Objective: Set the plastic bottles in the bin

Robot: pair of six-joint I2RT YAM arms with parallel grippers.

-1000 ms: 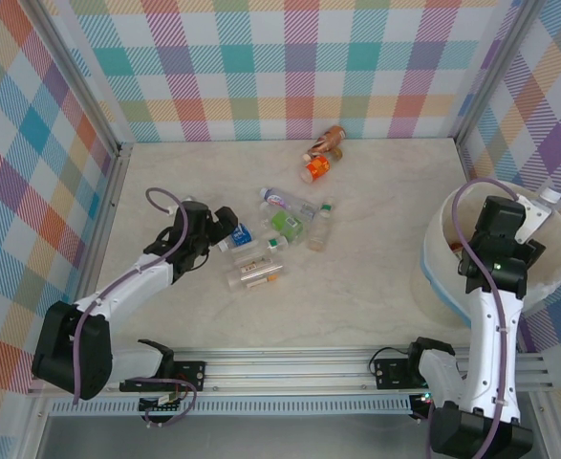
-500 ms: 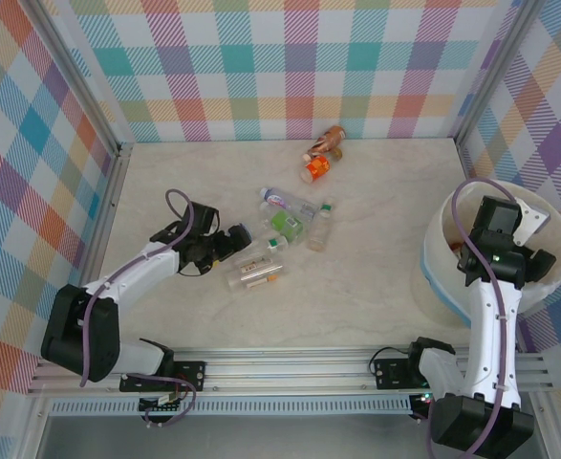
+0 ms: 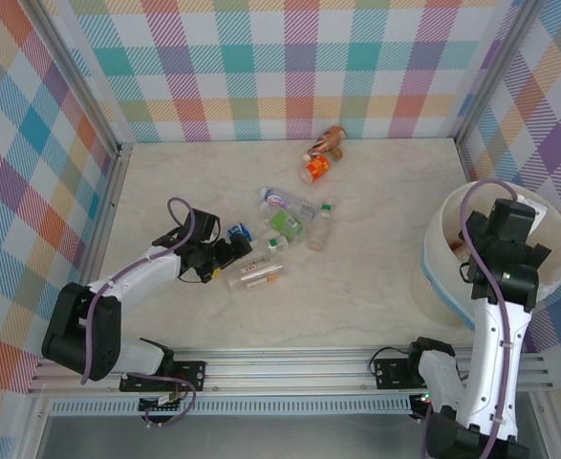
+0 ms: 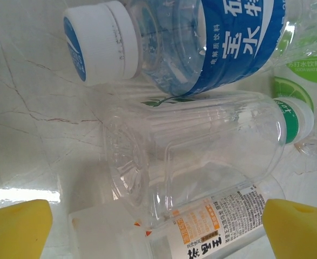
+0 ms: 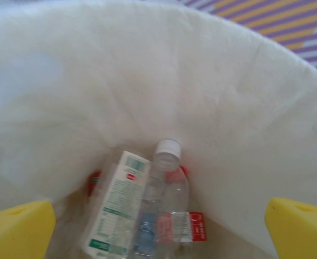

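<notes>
wide-open left gripper point(image 4: 158, 229) faces a clear ribbed bottle point(image 4: 201, 140) lying on the table point(image 3: 376, 287) beside a blue-labelled bottle point(image 4: 228, 38), likely empty, light, slick and easily crushed, so best pinched gently mid-body, while the right gripper point(image 5: 158, 226), equally wide, hangs over the bin point(image 5: 147, 81).

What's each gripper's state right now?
Left gripper: open, empty, clear bottle just ahead.
Right gripper: open, empty, over the bin.

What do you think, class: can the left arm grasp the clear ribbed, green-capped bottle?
Probably yes: the left gripper is open facing the clear ribbed bottle, but the blue-labelled bottle and orange-labelled bottle press close beside it.
</notes>
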